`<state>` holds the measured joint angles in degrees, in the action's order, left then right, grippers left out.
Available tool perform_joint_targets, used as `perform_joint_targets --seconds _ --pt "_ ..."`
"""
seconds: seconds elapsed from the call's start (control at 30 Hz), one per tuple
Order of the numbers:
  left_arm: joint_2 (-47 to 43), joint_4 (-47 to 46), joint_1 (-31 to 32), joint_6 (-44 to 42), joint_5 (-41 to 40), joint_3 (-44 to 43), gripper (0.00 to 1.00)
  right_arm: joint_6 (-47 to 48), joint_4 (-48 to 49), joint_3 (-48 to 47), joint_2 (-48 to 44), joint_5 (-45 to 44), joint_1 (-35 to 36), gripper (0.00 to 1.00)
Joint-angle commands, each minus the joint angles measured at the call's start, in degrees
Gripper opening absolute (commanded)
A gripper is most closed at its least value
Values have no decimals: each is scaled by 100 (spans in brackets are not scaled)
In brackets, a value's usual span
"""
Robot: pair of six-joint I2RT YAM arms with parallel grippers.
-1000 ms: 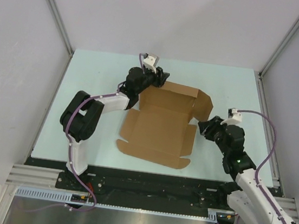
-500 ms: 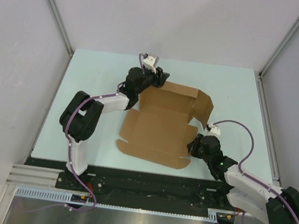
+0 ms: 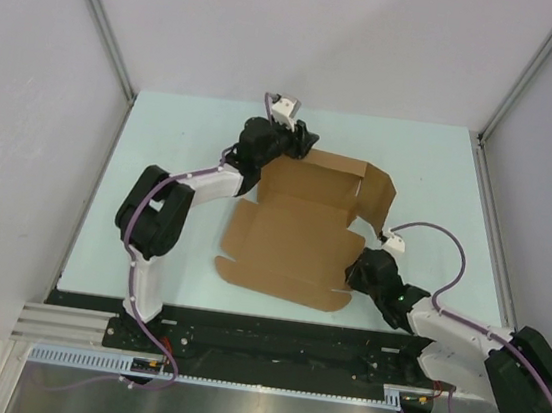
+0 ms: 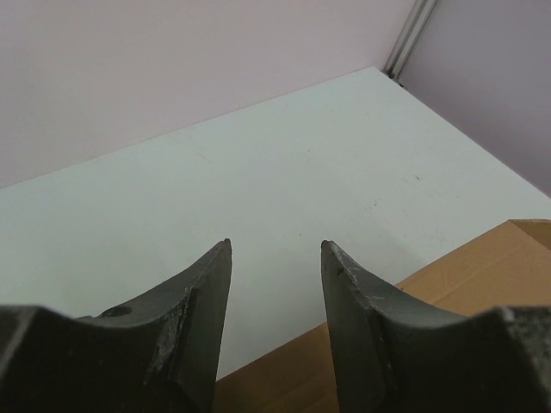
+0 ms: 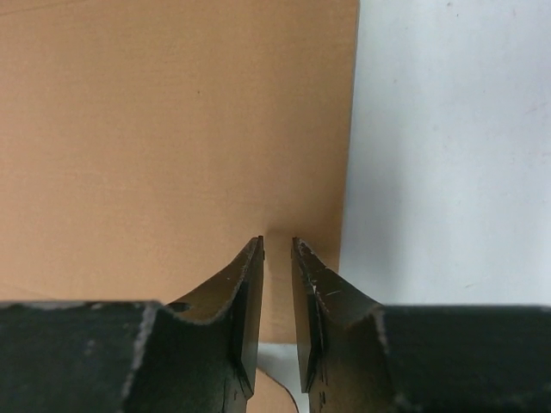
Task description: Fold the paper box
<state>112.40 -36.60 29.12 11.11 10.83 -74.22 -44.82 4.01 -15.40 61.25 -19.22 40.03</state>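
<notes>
- Top view: your right gripper has swung from the right side of the plain brown cardboard paper box down to its near right corner. That arm now lies low over the pale table top. The box sits mid-table, its near panel flat and its far right flap standing up. Your left gripper has barely shifted at the far left corner.
- Left wrist view: the left gripper stands roughly half open with nothing between its jaws, only bare table beyond. The cardboard edge lies below and to the right.
- Right wrist view: the right gripper has drawn in to a thin slit over the box, just inside its right edge. You cannot tell whether any cardboard is pinched. It looks like you are lining up to raise that near right side next.
</notes>
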Motion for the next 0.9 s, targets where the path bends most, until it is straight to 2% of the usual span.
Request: perform_joint_targets --seconds 0.0,0.07,0.2,0.4,0.57,0.67,0.87 --pt "265 249 58 172 147 -506 51 -54 -698 -252 -271 -231 75 27" --pt "396 293 50 172 139 -725 51 16 -840 -358 -403 -275 93 28" --pt "563 346 58 146 165 -1024 51 140 -1121 -709 -1139 -494 259 40" --pt "704 417 14 66 174 -1270 51 569 -1780 -1614 -1836 -1460 199 50" --pt "731 347 -108 172 78 -1359 51 913 -1702 -1949 -1898 -1278 -669 50" --pt "485 -83 -179 198 7 -1122 52 984 -1579 -2011 -1775 -970 -1223 50" --pt "538 206 -188 92 270 -1429 52 870 -1412 -2020 -1539 -1329 -2165 50"
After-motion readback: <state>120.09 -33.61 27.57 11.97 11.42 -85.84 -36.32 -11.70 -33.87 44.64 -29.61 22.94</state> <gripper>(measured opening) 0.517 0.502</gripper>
